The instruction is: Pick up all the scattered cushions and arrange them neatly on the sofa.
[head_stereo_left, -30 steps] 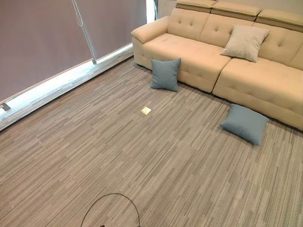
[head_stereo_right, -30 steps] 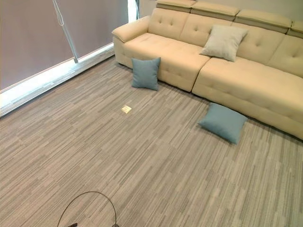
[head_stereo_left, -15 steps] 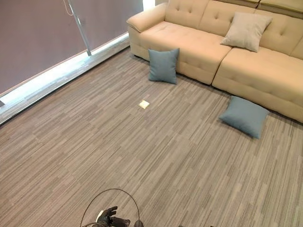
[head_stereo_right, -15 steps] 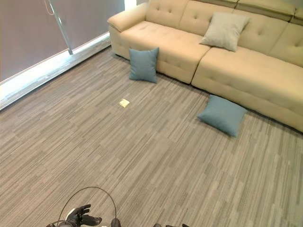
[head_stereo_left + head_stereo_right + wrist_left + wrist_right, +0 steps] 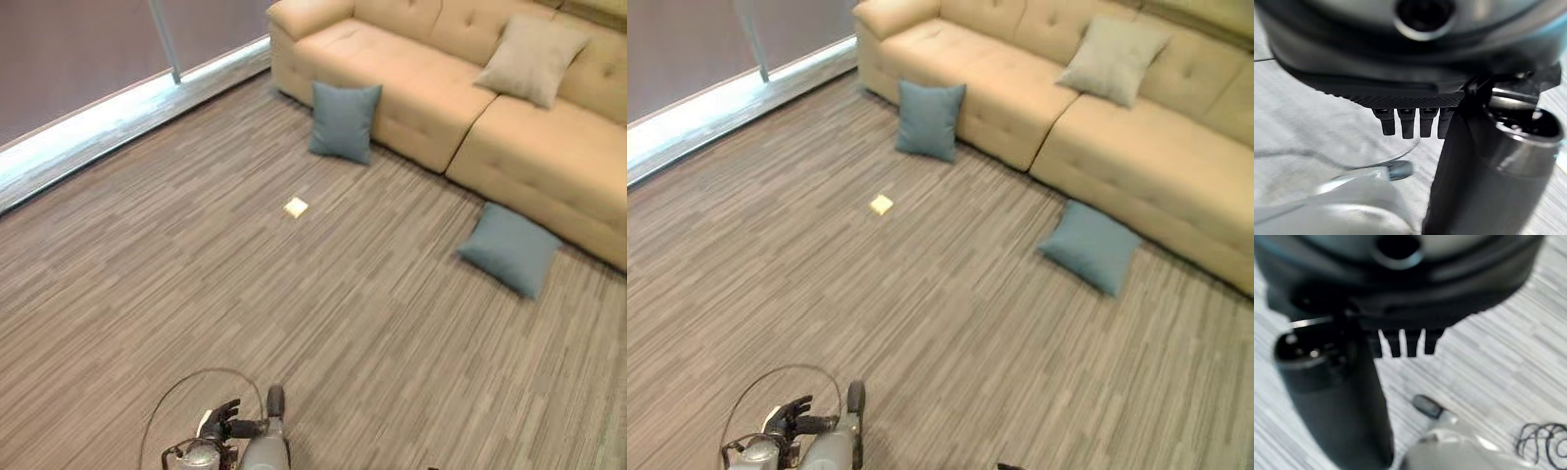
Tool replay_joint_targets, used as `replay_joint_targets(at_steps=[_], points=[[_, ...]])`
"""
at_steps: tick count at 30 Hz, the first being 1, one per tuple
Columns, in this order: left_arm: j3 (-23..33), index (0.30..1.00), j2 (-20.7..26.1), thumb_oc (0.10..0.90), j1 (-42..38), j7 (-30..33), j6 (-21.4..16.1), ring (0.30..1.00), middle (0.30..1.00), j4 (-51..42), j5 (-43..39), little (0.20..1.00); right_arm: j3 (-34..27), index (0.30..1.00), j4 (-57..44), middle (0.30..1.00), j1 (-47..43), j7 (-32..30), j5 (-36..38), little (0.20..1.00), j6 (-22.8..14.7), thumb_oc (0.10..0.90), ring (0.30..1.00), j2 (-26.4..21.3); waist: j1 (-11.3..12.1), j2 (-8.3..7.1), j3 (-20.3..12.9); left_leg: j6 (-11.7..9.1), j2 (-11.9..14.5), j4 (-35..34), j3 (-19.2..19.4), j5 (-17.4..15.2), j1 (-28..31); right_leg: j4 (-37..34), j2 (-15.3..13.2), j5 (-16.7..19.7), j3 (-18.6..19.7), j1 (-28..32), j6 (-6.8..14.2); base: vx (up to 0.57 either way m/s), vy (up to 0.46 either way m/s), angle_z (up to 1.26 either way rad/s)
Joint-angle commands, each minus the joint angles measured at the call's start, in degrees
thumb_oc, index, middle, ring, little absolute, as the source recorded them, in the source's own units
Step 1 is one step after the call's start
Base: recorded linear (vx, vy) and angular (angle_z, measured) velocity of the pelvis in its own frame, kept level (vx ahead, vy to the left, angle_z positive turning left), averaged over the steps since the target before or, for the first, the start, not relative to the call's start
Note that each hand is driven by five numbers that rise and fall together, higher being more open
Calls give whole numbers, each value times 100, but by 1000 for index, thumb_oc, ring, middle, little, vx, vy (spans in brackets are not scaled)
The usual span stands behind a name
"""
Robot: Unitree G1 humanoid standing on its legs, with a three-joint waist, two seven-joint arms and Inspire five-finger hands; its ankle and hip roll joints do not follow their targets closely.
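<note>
Our left hand (image 5: 223, 425) hangs low with fingers straight and relaxed, holding nothing; our right hand (image 5: 1400, 340) likewise. One blue cushion (image 5: 343, 120) leans against the sofa (image 5: 421, 69), another (image 5: 509, 248) lies on the carpet, and a beige cushion (image 5: 532, 59) sits on the seat.

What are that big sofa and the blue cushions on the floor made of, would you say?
The sofa looks like smooth cream leather or a leather-like cover: button-tufted back, slight sheen, taut seams. Which of the two I cannot tell. The blue cushion leaning on the sofa front and the blue cushion lying flat look like matte woven fabric, soft and without shine.
</note>
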Motion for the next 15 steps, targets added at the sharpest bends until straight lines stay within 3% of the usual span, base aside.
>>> replay_joint_targets(at_steps=[1, 2, 3, 4, 6, 7, 8, 10, 13, 14, 15], points=[[-276, 900, 182, 800, 248, 161, 217, 900, 900, 453, 353, 900, 119, 900, -556, 900, -255, -53, -70, 900, -74, 800, 900, -162, 259, 68, 217, 42, -55, 857, -86, -1501, 111, 2032, -1087, 915, 14, -361, 287, 375, 439, -10], [-298, 900, 229, 800, 201, 180, 196, 900, 900, 410, 344, 900, 129, 900, -655, 900, -301, -62, -29, 900, -96, 800, 900, -157, 192, 125, 250, 131, -132, 756, -106, -1580, 330, 2597, -1232, 1188, 39, -532, 275, 217, 276, -10], [-298, 900, 230, 800, 200, 180, 196, 900, 900, 410, 344, 900, 129, 900, -655, 900, -302, -62, -29, 900, -95, 800, 900, -157, 197, 118, 255, 134, -139, 750, -99, -1579, 338, 2608, -1243, 1184, 49, -536, 279, 432, 412, 10], [-520, 900, 298, 800, 36, 246, 150, 900, 900, 244, 459, 900, 137, 900, -852, 900, -358, -86, 120, 900, -189, 800, 900, -95, -44, 285, 332, 254, -223, 504, -171, -1761, 822, 3409, -1190, 1246, 211, -875, 134, 428, 363, 26], [-616, 900, 330, 800, -108, 271, 127, 900, 900, 172, 448, 900, 189, 900, -907, 900, -423, -101, 115, 900, -246, 800, 900, -65, -265, 459, 434, 272, -203, 266, -236, -1854, 1241, 3879, -1033, 940, 287, -1402, 60, 482, 338, 36], [-649, 900, 349, 800, -265, 313, 95, 900, 900, 114, 336, 900, 214, 900, -892, 900, -497, -147, 122, 900, -288, 800, 900, -61, -409, 530, 485, 228, -175, 71, -242, -1944, 1553, 3708, -905, 639, 159, -1721, -48, 321, 145, 45], [-648, 900, 348, 800, -268, 313, 95, 900, 900, 115, 336, 900, 215, 900, -889, 900, -502, -146, 122, 900, -289, 800, 900, -62, -407, 530, 505, 224, -175, 59, -240, -1941, 1579, 3712, -904, 630, 159, -1702, -51, 457, 88, 48], [-625, 900, 346, 800, -437, 343, 43, 900, 900, -27, 145, 900, 245, 900, -811, 900, -532, -155, 78, 900, -295, 800, 900, -56, -601, 626, 597, 146, -177, -177, -286, -2094, 2049, 2944, -642, 430, -74, -2175, -90, 498, 12, 40], [-753, 900, 265, 800, -514, 330, 16, 900, 900, -129, 230, 900, 76, 900, -651, 900, -411, -106, 154, 900, -233, 800, 900, -146, -967, 679, 640, -38, -249, -479, -495, -2401, 2697, 1152, -329, 870, 28, -2709, 197, 523, -66, 22], [-753, 900, 261, 800, -513, 330, 16, 900, 900, -129, 230, 900, 76, 900, -650, 900, -411, -105, 155, 900, -234, 800, 900, -149, -969, 695, 649, -43, -232, -479, -496, -2407, 2709, 1121, -309, 883, 16, -2681, 196, 385, -46, 45], [-825, 900, 235, 800, -526, 344, 9, 900, 900, -105, 332, 900, -35, 900, -491, 900, -327, -94, 187, 900, -205, 800, 900, -198, -1134, 731, 645, -92, -233, -479, -551, -2549, 2848, 749, -248, 1004, 227, -2856, 269, 543, -48, 64]])
